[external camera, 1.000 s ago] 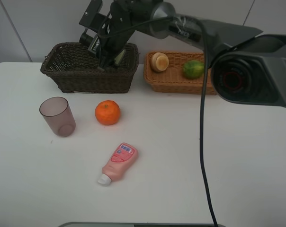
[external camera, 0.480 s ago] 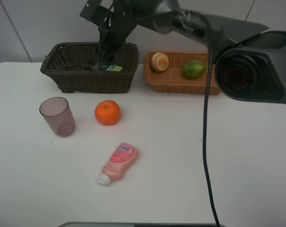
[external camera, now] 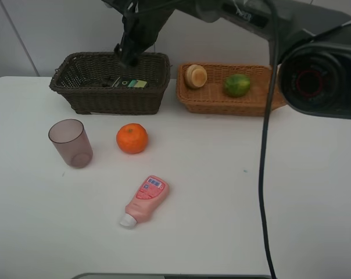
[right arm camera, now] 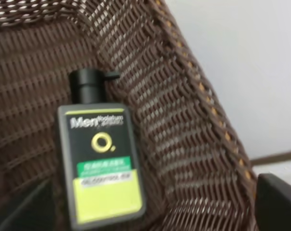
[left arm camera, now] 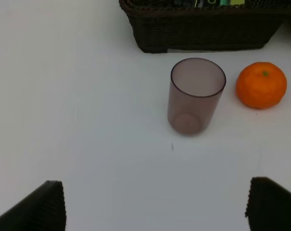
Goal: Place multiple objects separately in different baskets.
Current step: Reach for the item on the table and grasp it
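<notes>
Left gripper (left arm camera: pixel 155 207), spread and empty, hung over the bench (external camera: pixel 251 203). We saw pink tube (external camera: pixel 145 200), purple cup (external camera: pixel 71 143) and orange (external camera: pixel 132 138) unsorted. Beyond, the bottle (right arm camera: pixel 101 163) lay in the dark basket (external camera: pixel 106 102) beneath the spread right gripper (right arm camera: pixel 150 204); peach (external camera: pixel 195 76) and lime (external camera: pixel 237 85) sat in the tan basket (external camera: pixel 222 107).

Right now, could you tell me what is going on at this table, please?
The right gripper hovers open above the dark basket, where the bottle lies flat, not held. The light basket holds the peach and the lime. The cup, the orange and the tube are on the table, untouched. The left gripper is open above the table near the cup, holding nothing.
</notes>
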Available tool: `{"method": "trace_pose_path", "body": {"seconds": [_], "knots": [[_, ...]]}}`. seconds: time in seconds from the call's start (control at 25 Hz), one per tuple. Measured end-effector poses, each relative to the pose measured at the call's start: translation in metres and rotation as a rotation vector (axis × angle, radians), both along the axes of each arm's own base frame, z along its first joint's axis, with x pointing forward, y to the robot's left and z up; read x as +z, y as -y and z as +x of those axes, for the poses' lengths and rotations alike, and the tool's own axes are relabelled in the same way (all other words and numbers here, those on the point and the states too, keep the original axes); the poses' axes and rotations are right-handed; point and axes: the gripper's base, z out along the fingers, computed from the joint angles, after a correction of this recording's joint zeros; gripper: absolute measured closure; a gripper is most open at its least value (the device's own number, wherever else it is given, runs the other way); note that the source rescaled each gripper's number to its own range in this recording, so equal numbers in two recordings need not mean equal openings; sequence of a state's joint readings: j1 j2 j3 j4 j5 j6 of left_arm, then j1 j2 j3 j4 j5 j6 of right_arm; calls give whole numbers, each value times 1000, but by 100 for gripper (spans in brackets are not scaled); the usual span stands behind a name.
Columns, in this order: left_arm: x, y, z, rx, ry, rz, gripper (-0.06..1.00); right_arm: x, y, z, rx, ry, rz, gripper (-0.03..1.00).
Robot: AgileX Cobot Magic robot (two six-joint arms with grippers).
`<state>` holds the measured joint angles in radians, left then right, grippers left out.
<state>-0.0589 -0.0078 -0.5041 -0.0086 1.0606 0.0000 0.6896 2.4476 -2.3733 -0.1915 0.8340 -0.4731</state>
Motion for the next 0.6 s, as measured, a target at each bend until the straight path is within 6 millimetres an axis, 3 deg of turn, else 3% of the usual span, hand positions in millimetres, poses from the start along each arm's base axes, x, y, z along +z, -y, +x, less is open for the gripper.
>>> {"method": "trace_pose_path", "body": {"seconds": [0.6], "knots": [[0, 0, 0, 0, 0, 0, -2, 47, 25, -42, -467, -332, 125, 22]]}}
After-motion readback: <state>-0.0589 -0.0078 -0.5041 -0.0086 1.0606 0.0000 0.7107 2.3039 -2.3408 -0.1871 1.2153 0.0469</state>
